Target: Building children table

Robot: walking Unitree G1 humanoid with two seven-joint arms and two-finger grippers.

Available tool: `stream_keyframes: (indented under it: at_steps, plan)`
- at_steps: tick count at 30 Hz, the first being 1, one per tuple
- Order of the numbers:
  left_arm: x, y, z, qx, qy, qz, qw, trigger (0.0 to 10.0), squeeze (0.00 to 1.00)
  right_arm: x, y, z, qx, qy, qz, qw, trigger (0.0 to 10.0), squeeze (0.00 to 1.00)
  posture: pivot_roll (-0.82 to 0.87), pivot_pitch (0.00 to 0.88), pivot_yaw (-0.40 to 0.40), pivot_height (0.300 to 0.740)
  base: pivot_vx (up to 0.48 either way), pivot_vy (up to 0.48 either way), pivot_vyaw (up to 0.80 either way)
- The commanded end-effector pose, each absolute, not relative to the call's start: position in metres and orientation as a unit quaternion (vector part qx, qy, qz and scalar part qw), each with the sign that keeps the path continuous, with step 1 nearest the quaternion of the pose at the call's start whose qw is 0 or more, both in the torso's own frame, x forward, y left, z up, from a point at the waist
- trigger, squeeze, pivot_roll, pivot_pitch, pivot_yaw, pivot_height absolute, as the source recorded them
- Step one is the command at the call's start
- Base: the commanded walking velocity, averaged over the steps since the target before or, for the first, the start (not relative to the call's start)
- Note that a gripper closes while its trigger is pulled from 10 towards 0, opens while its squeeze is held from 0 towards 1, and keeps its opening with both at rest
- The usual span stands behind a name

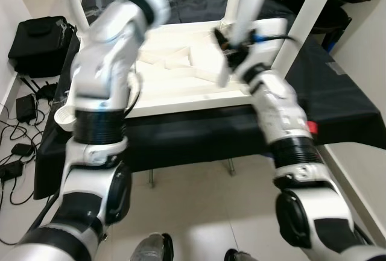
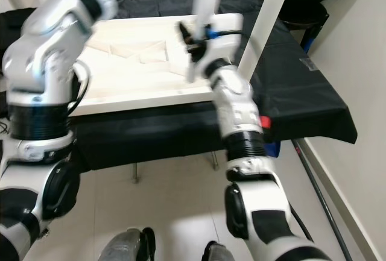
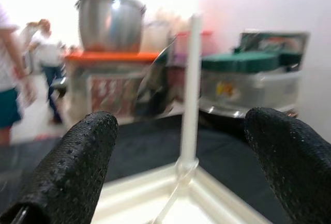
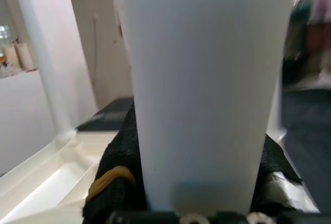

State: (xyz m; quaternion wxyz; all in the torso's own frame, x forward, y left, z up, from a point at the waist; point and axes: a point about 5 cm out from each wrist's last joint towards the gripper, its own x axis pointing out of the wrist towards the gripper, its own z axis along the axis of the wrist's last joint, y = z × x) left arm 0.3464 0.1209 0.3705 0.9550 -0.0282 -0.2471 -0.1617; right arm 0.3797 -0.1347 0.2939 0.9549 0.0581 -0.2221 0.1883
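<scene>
One table leg [image 4: 207, 89] clamped in right gripper [image 1: 232, 47].

A table draped in a black cloth [image 1: 338, 92] carries a white plastic children's table top [image 1: 181, 86] lying upside down, its ribbed underside facing up. The top lies near the table's front edge and covers most of its middle. White legs [image 1: 307, 20] rise from its corners. The pale tiled floor [image 1: 199, 213] below holds a black bag [image 1: 39, 38] and cables [image 1: 15, 146] past the table's left edge.
</scene>
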Motion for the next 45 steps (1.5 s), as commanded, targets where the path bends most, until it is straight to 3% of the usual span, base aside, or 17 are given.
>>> stream_keyframes:
  at_steps: [1,7,10,13,21,23,28,36,42,45]
  plan:
    - [0.337,0.116,0.367,-0.043,-0.249,-0.179,0.951,10.0,0.00,0.374,-0.131,0.283,0.042,-0.207,0.201,0.956,0.0,0.00,0.15,0.098,-0.024,0.740,0.000,0.000,0.00]
    - [0.329,0.117,0.350,-0.035,-0.227,-0.182,0.956,10.0,0.00,0.368,-0.139,0.258,0.025,-0.179,0.188,0.965,0.0,0.00,0.15,0.098,-0.025,0.740,0.000,0.000,0.00]
    - [0.318,0.115,0.329,0.034,-0.210,-0.234,0.949,10.0,0.00,0.352,-0.134,0.249,0.014,-0.157,0.258,0.953,0.0,0.00,0.15,0.096,-0.023,0.740,0.000,0.000,0.00]
    - [0.311,0.115,0.318,0.053,-0.201,-0.260,0.943,10.0,0.00,0.343,-0.137,0.244,0.002,-0.147,0.282,0.948,0.0,0.00,0.15,0.096,-0.025,0.740,0.000,0.000,0.00]
    - [0.296,0.115,0.290,0.079,-0.156,-0.305,0.936,10.0,0.00,0.321,-0.170,0.236,-0.030,-0.102,0.339,0.935,0.0,0.00,0.15,0.092,-0.026,0.740,0.000,0.000,0.00]
    - [0.291,0.109,0.290,0.120,-0.162,-0.327,0.923,10.0,0.00,0.318,-0.185,0.228,-0.108,-0.044,0.351,0.929,0.0,0.00,0.14,0.085,-0.020,0.740,0.000,0.000,0.00]
    - [0.285,0.096,0.287,0.180,-0.172,-0.356,0.901,10.0,0.00,0.318,-0.202,0.211,-0.209,0.046,0.347,0.913,0.0,0.00,0.13,0.067,-0.020,0.740,0.000,0.000,0.00]
    - [0.275,0.078,0.277,0.240,-0.169,-0.403,0.867,10.0,0.00,0.326,-0.210,0.203,-0.239,0.109,0.311,0.913,0.0,0.00,0.13,0.062,-0.023,0.740,0.000,0.000,0.00]
    - [0.256,0.059,0.253,0.320,-0.146,-0.482,0.802,10.0,0.00,0.335,-0.207,0.204,-0.245,0.147,0.308,0.907,0.0,0.00,0.14,0.071,-0.033,0.740,0.000,0.000,0.00]
    - [0.254,0.057,0.247,0.340,-0.141,-0.493,0.788,10.0,0.00,0.337,-0.206,0.204,-0.249,0.154,0.310,0.905,0.0,0.00,0.14,0.074,-0.034,0.740,0.000,0.000,0.00]
